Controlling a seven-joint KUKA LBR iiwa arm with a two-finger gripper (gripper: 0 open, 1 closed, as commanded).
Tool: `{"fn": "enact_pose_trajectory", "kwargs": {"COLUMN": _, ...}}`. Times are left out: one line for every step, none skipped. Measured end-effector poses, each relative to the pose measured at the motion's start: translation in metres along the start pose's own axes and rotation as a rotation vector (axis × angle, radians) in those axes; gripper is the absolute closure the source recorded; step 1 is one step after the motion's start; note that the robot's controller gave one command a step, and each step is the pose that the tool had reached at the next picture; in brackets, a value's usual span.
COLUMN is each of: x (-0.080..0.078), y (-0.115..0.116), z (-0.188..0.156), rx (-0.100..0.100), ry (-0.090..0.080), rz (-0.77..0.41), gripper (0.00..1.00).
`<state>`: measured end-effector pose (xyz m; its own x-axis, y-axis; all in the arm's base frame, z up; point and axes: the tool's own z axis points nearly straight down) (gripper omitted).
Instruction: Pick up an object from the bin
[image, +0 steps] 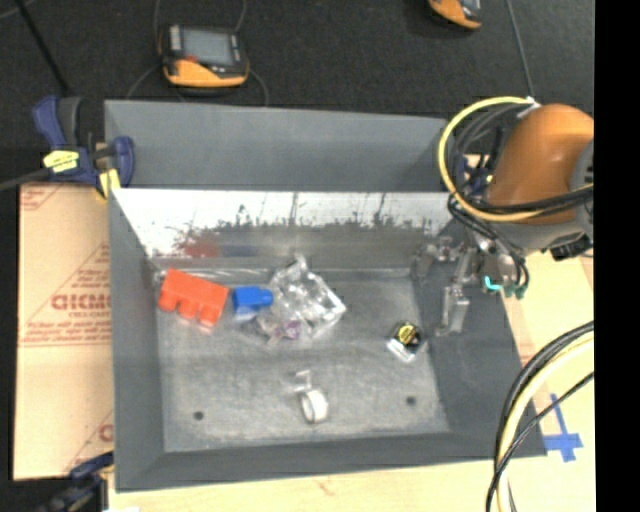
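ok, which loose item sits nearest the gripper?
The small black-and-yellow piece, close by the gripper; orange block, blue block, clear wrapper and white piece lie farther left.

**Scuffed metal, bright plastic**
The bin (300, 215) is grey metal, scratched and dully shiny on its back wall, matt on the floor. The orange block (193, 297) and blue piece (251, 298) look like smooth plastic; the clear wrap (303, 303) is crinkled, glossy film

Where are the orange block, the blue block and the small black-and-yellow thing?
orange block (193, 297), camera view, middle of its top face.
blue block (251, 298), camera view, centre of its top.
small black-and-yellow thing (405, 338), camera view, its middle.
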<state>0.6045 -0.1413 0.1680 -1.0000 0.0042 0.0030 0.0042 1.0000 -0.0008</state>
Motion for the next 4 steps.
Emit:
{"fn": "enact_pose_trajectory", "kwargs": {"x": 0.031, "y": -0.022, "z": 0.097, "rx": -0.001, "ry": 0.0, "rz": -0.176, "gripper": 0.0}}
{"fn": "enact_pose_trajectory", "kwargs": {"x": 0.034, "y": 0.001, "z": 0.097, "rx": 0.001, "ry": -0.006, "rz": -0.21, "gripper": 0.0}}
{"fn": "enact_pose_trajectory", "kwargs": {"x": 0.034, "y": 0.001, "z": 0.097, "rx": 0.002, "ry": -0.007, "rz": -0.212, "gripper": 1.0}}
{"fn": "enact_pose_trajectory", "kwargs": {"x": 0.008, "y": -0.021, "z": -0.032, "rx": 0.006, "ry": -0.016, "rz": -0.259, "gripper": 1.0}}
